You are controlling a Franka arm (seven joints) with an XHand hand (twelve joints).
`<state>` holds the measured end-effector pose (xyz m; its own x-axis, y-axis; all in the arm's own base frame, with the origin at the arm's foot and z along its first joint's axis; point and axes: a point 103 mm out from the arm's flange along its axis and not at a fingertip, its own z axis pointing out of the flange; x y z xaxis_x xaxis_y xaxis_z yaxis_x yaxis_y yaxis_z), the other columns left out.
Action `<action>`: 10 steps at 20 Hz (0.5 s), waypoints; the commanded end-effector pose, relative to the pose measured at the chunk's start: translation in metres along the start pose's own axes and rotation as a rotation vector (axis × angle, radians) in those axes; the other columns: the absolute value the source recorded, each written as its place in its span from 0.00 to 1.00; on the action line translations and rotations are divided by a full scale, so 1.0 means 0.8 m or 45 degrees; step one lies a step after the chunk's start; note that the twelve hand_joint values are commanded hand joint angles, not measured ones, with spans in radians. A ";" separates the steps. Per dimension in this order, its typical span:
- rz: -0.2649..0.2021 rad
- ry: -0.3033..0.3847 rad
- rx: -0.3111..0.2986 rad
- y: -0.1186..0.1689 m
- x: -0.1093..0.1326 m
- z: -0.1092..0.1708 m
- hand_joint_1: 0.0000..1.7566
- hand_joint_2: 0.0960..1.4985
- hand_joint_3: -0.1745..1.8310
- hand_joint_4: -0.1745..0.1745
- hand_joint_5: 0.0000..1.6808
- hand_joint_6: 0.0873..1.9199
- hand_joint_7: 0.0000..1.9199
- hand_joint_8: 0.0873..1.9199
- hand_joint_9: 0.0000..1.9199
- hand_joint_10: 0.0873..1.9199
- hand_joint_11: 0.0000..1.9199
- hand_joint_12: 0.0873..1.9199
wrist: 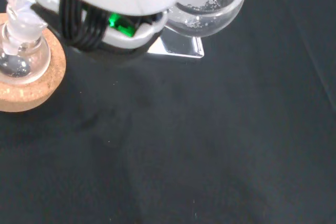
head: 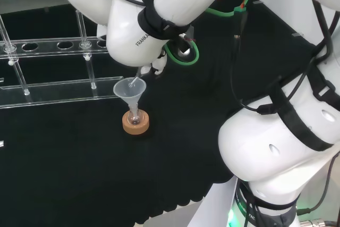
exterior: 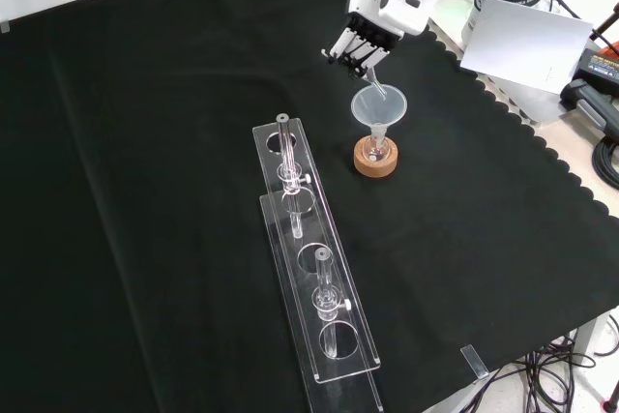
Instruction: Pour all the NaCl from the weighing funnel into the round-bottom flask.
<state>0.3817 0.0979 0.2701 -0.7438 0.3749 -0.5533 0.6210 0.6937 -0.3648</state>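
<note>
A small round-bottom flask stands upright on a cork ring near the middle of the cloth, with a clear plastic funnel seated in its neck. My hand hovers just above the funnel, fingers curled round the glass weighing funnel, whose thin spout tilts down into the funnel's cone. The head view shows the same: the hand, the spout of the weighing funnel, the funnel, the flask, the cork ring. In the wrist view white grains cling inside the weighing funnel's bulb, beside the flask.
A long clear rack with a few glass tubes lies on the cloth in front of the flask; in the head view the rack lies to the left. A green cable loop lies behind the hand. The cloth's scalloped edge runs along the right.
</note>
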 end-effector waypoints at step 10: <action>-0.065 -0.097 0.043 0.007 0.006 -0.001 0.69 0.38 0.37 0.20 0.93 0.00 0.84 0.00 0.78 0.00 0.54 0.46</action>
<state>0.3800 0.1037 0.2659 -0.7565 0.2998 -0.5812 0.5928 0.6896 -0.4160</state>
